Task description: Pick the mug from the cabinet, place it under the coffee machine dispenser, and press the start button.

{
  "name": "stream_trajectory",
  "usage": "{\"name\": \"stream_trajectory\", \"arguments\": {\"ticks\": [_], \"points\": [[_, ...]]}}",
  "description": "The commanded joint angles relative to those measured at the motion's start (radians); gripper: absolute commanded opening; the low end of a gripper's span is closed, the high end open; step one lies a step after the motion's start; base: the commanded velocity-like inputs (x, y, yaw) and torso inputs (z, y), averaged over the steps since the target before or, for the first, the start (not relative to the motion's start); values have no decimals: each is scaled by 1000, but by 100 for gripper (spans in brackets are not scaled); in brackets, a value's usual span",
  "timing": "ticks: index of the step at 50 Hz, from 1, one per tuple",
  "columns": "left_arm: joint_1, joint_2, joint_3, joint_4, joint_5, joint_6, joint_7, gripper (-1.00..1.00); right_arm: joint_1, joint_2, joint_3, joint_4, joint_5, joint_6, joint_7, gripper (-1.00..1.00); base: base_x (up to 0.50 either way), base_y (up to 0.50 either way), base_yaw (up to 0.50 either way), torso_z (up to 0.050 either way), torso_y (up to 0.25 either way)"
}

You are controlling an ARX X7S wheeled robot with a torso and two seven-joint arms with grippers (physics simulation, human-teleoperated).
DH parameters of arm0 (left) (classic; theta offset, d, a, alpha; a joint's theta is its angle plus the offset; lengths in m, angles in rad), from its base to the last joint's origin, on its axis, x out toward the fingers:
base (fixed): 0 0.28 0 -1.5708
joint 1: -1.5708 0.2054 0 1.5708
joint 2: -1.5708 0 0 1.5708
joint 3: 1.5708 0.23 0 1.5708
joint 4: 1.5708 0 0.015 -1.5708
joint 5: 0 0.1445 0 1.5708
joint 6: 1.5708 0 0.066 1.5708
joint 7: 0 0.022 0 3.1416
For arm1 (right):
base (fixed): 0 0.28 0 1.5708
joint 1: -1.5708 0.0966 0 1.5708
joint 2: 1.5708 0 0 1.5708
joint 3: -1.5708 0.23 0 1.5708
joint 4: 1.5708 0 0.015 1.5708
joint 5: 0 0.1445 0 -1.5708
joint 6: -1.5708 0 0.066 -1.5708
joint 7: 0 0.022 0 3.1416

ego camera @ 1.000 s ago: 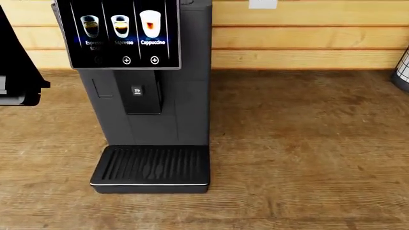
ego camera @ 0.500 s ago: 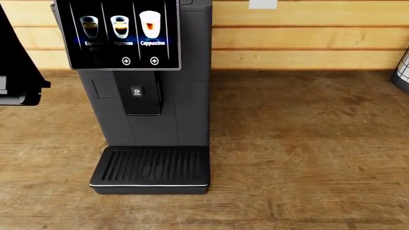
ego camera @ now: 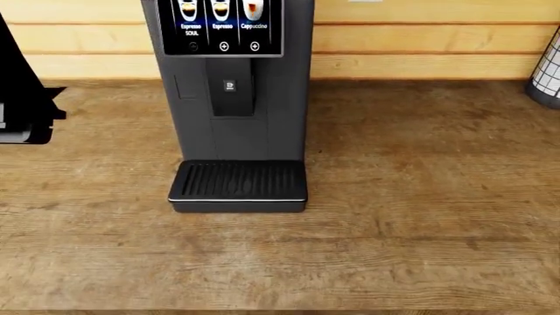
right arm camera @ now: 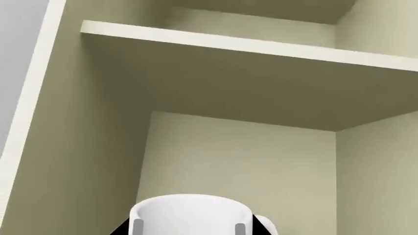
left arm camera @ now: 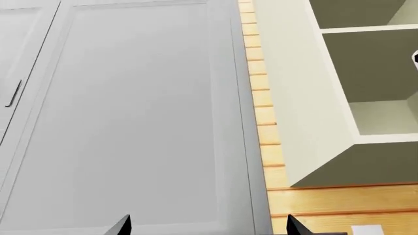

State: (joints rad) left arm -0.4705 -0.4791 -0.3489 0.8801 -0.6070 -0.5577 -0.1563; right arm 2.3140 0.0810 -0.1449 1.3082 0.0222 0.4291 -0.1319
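In the right wrist view the white mug [right arm camera: 189, 215] fills the space between my right gripper [right arm camera: 189, 229] fingers, inside the open cabinet [right arm camera: 235, 156]. Grey pads [right arm camera: 138, 227] press on both of its sides, and its handle [right arm camera: 267, 225] sticks out past one finger. In the head view the dark grey coffee machine [ego camera: 280, 98] stands at the back of the wooden counter, with its dispenser [ego camera: 229, 92] above the ribbed black tray [ego camera: 238, 184], which has nothing on it. My left gripper [left arm camera: 207, 227] is open and empty, facing a shut white cabinet door [left arm camera: 130, 122].
A white cylinder with a black grid [ego camera: 547, 69] stands at the counter's far right. A black part of my left arm [ego camera: 22, 85] fills the head view's left edge. The open cabinet's shelves [left arm camera: 372, 98] show beside the shut door in the left wrist view.
The head view has pulled back: the coffee machine now looks smaller and sits further right and higher in the view, and more of the counter in front shows.
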Motion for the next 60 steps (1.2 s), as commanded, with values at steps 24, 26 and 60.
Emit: {"name": "stream_trajectory", "arguments": {"ticks": [24, 26, 60], "points": [[18, 0, 13, -18, 1, 22, -4, 100, -251, 36, 140, -939, 153, 562, -195, -100, 0, 0, 0, 0, 0], [20, 0, 14, -21, 4, 25, -3, 100, -276, 33, 154, -1011, 172, 613, -192, -100, 0, 0, 0, 0, 0], [20, -13, 36, -23, 4, 18, -21, 100, -676, 21, 281, -1719, 506, 1132, -232, -100, 0, 0, 0, 0, 0]]}}
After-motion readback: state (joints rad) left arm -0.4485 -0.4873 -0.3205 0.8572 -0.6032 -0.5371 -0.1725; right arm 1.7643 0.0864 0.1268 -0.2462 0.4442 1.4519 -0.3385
